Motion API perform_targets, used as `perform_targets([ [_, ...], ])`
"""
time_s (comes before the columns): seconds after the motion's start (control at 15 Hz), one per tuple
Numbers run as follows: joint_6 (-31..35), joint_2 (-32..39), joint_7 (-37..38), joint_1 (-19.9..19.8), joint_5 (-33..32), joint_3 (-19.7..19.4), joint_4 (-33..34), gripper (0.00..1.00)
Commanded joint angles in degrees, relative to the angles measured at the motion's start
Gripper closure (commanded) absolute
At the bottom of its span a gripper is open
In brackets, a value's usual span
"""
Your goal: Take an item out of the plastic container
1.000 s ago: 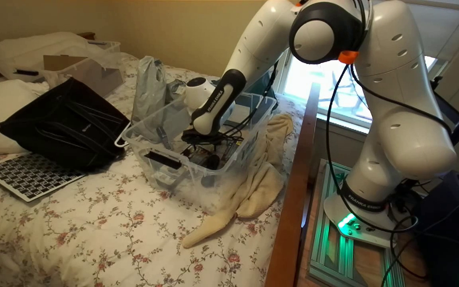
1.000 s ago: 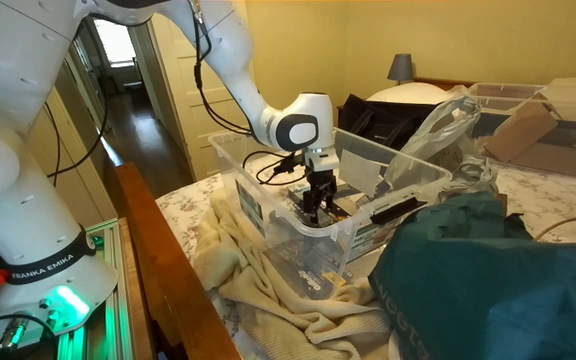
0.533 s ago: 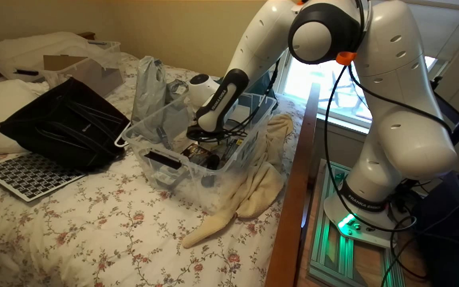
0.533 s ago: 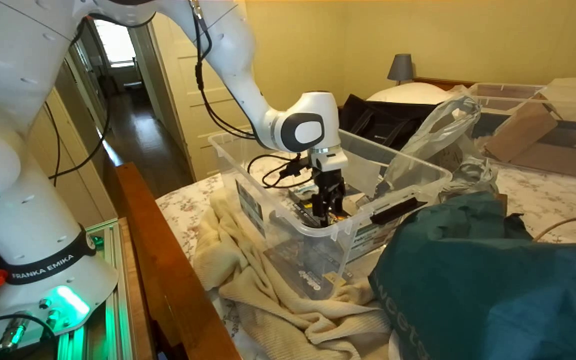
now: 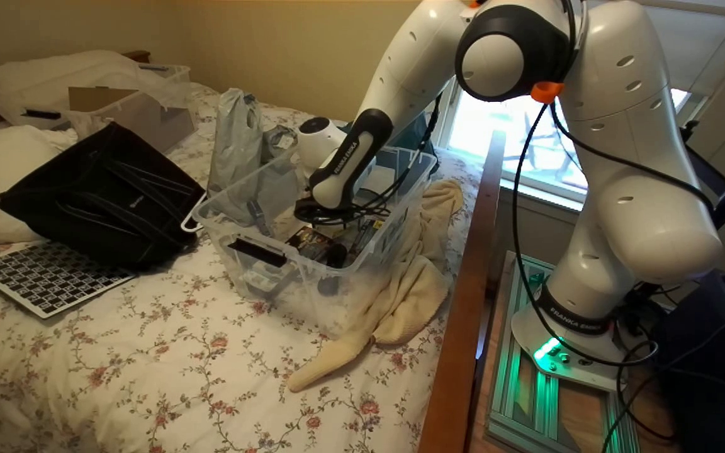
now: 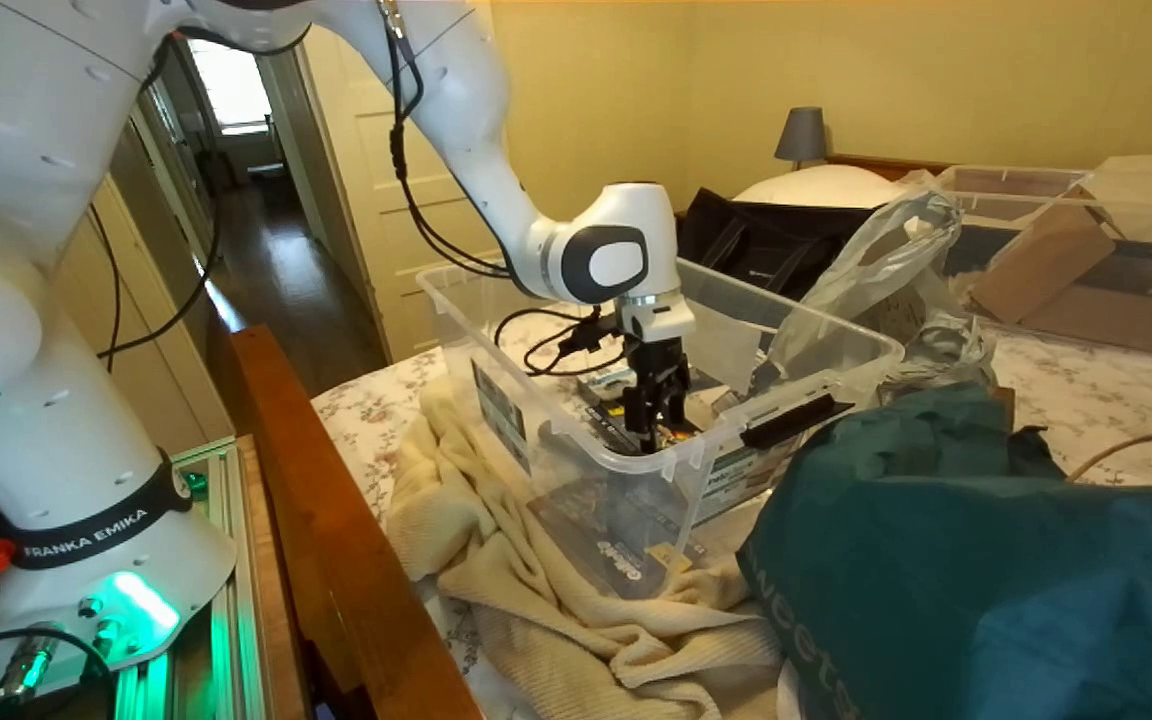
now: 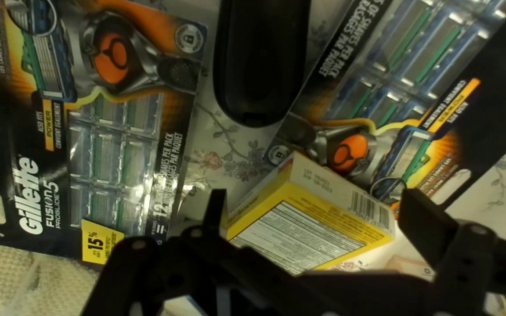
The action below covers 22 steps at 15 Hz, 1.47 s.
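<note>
Black gripper (image 7: pixel 312 204), jaws spread wide — down inside the clear plastic container (image 6: pixel 626 463).
Thin see-through walls in a long rectangle, set on floral bedding (image 5: pixel 180 377), with a cream ribbed blanket (image 6: pixel 586 560) bunched in soft folds along one side. Showing between the jaws in the wrist view, a crisp-edged yellow-and-white box (image 7: pixel 301 232), contact with the gripper hard to judge from this angle. Close by, a flat, glossy razor pack (image 7: pixel 117 145) with rows of clear blister cells; opposite, a second razor pack (image 7: pixel 393 87), partly hidden behind the box. Between the packs — a smooth black oblong (image 7: pixel 259 61), rounded at one end.
</note>
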Motion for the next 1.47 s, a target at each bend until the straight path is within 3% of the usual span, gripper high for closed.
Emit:
perform_targets([
  [0.0,0.68,0.09,-0.34,-0.42,-0.36,0.12,-0.08,0.00],
  [0.73,3.89,1.86,-5.78,-0.41,-8.70,-4.86,0.75,0.00],
  [1.13,9.92,-0.73,-24.49,-6.74,-6.33,0.70,-1.95,0.00],
  [1.4,10.94,0.08,-36.93,-8.83,-5.73,1.61,-1.37,0.00],
])
